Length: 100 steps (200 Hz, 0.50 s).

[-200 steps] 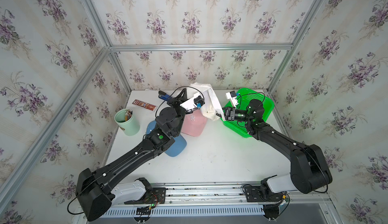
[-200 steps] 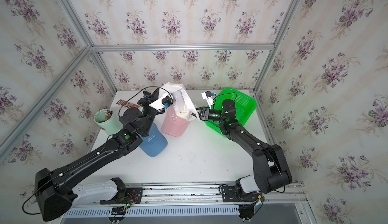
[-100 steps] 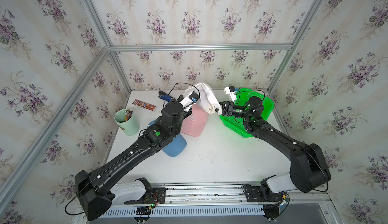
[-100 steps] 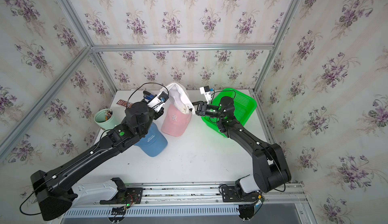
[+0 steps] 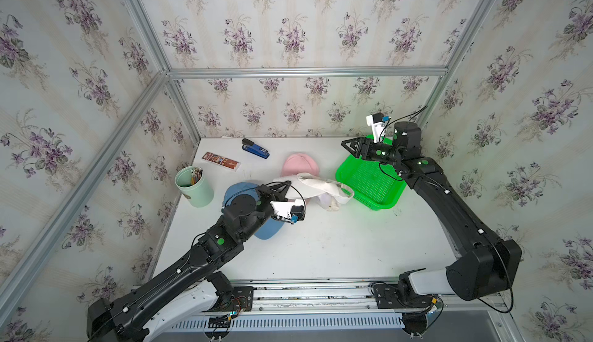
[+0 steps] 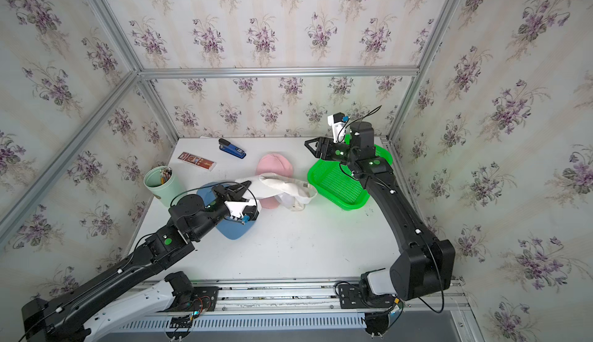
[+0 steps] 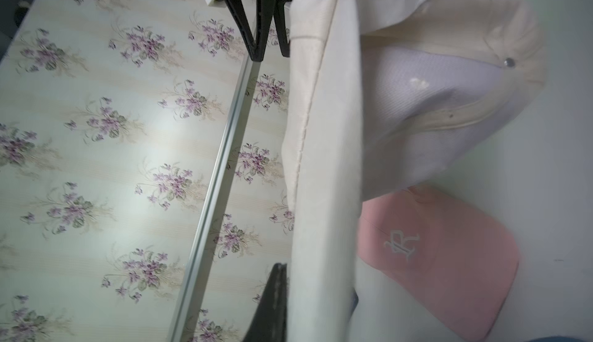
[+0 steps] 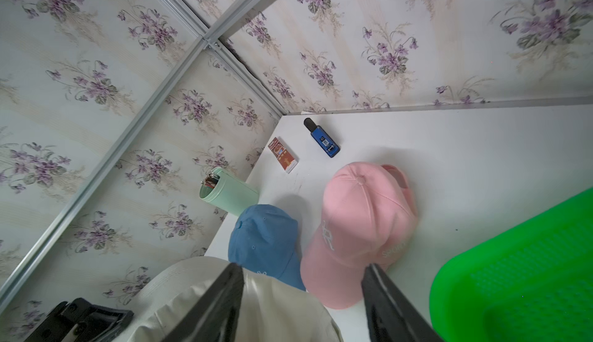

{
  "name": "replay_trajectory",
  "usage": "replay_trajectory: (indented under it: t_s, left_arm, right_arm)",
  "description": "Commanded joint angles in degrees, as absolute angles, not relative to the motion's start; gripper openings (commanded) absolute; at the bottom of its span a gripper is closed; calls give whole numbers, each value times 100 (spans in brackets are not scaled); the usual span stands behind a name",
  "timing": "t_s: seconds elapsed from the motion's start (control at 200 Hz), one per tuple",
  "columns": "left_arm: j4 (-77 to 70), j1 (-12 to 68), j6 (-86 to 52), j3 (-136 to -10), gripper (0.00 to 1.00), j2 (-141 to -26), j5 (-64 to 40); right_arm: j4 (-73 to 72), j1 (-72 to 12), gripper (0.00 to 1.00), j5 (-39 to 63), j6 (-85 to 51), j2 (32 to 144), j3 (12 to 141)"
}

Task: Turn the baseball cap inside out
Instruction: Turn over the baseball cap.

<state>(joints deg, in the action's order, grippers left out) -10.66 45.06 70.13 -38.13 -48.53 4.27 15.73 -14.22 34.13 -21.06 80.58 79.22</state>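
The cream baseball cap [image 5: 324, 186] [image 6: 288, 186] hangs in the air in front of the pink cap, its crown sagging toward the green basket, pale lining showing in the left wrist view [image 7: 417, 100]. My left gripper [image 5: 285, 185] [image 7: 316, 292] is shut on the cap's brim, high above the table. One finger shows beside the brim; the brim hides the other. My right gripper [image 5: 348, 147] [image 6: 310, 146] [image 8: 303, 266] hangs open and holds nothing, raised above the basket's far corner, apart from the cap.
A pink cap [image 5: 300, 164] [image 8: 359, 228] and a blue cap [image 5: 237, 189] [image 8: 263, 237] lie mid-table. A green basket [image 5: 340, 180] sits at the right. A mint pencil cup [image 5: 194, 186], a flat brown box [image 5: 220, 160] and a blue stapler [image 5: 255, 148] stand at the back left.
My right gripper opened, let go of the cream cap and drew back upward over the basket. My left gripper came down and nearer, and the cap came down with it.
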Motion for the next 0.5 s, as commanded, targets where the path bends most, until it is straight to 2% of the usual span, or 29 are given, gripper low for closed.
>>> replay_trajectory:
  t_s: [0.0,0.155,0.335,0.495]
  left_arm:
    - [-2379,4645,8942,-3493,12,-5142,751]
    - [-3381,4799,9411,-3401,14,-5657,1160]
    - [-3744,4873,9990,-3399,16,-6062,1518]
    - [-3519,5043,10343,-3542,18,-6374,1756]
  right_arm:
    - [2384,-1572,62,2863,-1618,8093,8263]
    - [2888,-2241,62,2418,-1327,8094,8278]
    - [3352,-2670,62,2385,-1117,7985,7813]
    - [3392,-2721,64,2413,-1096,8135,7295]
